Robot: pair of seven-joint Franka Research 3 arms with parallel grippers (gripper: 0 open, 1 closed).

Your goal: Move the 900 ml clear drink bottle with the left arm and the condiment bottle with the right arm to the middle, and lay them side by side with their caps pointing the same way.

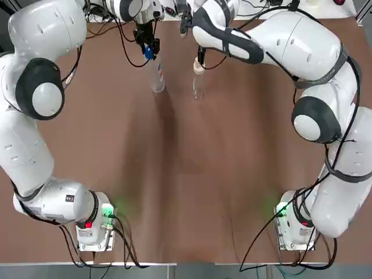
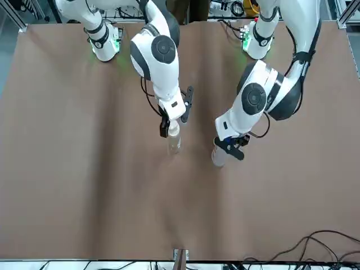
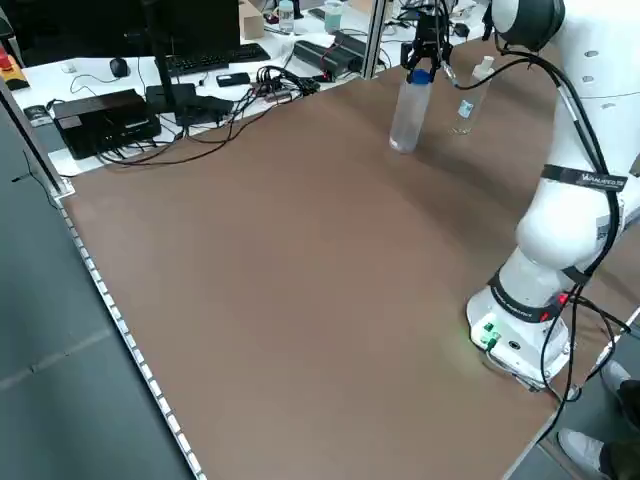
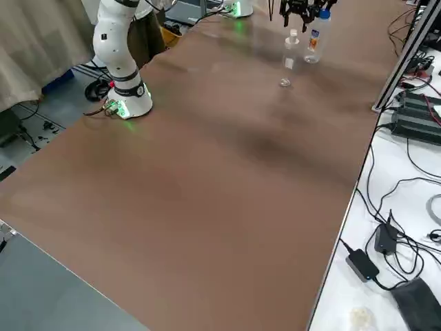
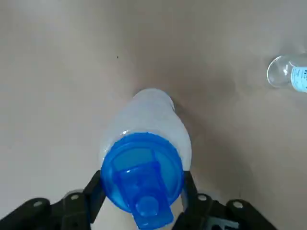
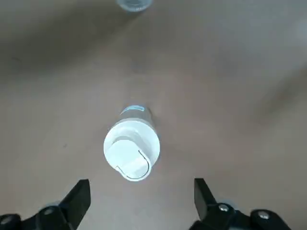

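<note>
The clear drink bottle (image 1: 157,78) with a blue cap (image 5: 141,175) stands upright at the far middle of the table. My left gripper (image 5: 141,194) is shut on its neck just under the cap, also seen from across the table (image 2: 230,144). A short way to its right stands the condiment bottle (image 1: 197,87), clear with a white flip cap (image 6: 132,151). My right gripper (image 6: 141,194) hovers directly over that cap, open, with its fingers (image 6: 79,196) spread wide on either side and not touching it.
The brown table (image 1: 186,174) stretches bare from the bottles to the arm bases (image 1: 96,224) at the near corners. Cables, a keyboard and boxes (image 3: 110,115) lie on a white bench past the table's far edge.
</note>
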